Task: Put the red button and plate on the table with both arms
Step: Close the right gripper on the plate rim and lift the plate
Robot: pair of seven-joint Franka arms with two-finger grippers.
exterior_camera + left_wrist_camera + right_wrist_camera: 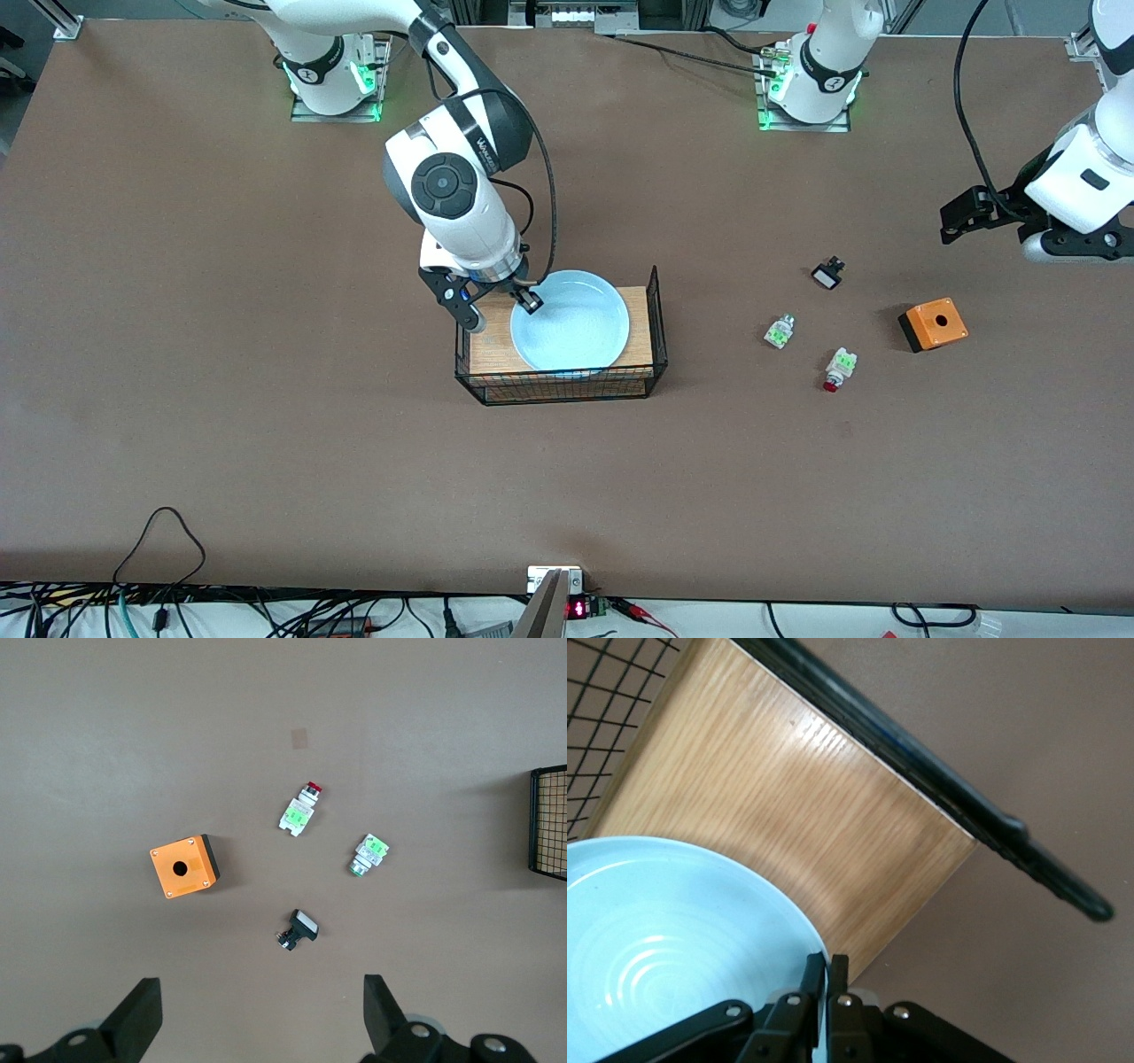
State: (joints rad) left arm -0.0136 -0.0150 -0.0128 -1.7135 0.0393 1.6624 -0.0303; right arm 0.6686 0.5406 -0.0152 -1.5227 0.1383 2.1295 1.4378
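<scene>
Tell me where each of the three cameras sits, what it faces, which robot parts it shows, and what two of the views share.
Front view: high across the table, facing both arm bases; shows the right gripper shut on the plate rim in the tray, and the left gripper in the air.
Left wrist view: looks down past its open fingers at the red button and orange box.
Right wrist view: looks at the plate and tray, with its fingertips on the rim.
Shared: front and left wrist views both show the red button.
</scene>
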